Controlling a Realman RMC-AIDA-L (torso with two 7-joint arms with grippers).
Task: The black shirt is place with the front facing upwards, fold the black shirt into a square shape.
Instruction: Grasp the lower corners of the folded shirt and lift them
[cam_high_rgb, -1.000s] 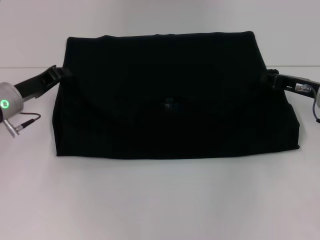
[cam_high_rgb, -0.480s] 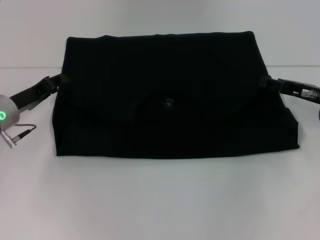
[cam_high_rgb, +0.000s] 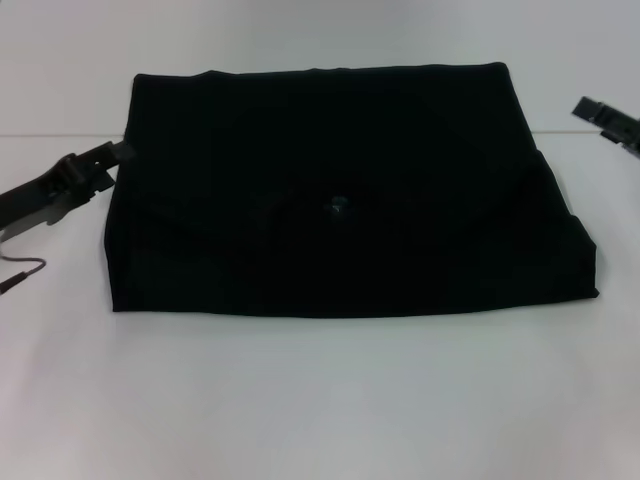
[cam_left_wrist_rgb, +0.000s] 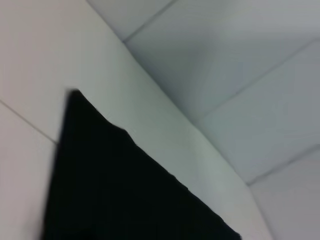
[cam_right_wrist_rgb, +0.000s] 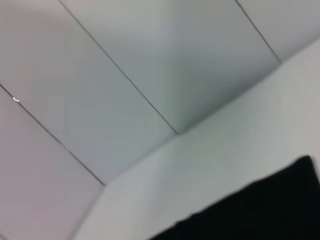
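Left claw (cam_high_rgb: 108, 160) hovers above the table at the left edge of the black shirt (cam_high_rgb: 340, 190), its tip just beside the cloth; whether its fingers are apart or together cannot be told from this angle. Right claw (cam_high_rgb: 605, 115) hangs at the far right, clear of the shirt's right edge with bare table between them; finger state cannot be told either.

Shirt lies folded into a wide rectangle mid-table (cam_high_rgb: 320, 400), plain black side showing. Small pale spot near its centre, too small to identify. Far edge straight and level. Near edge straight, running almost the full width. Right side slants outward toward the near corner, with a soft layered fold showing along it. Left side nearly vertical.

Open room: broad white strip of table along the near side, narrower margins left and right, a band of table beyond the far edge. A thin cable loop (cam_high_rgb: 20, 272) lies at the far left margin near the left arm.

Left wrist view: one black shirt corner (cam_left_wrist_rgb: 115, 185) against white table. Right wrist view: another dark corner (cam_right_wrist_rgb: 260, 210).
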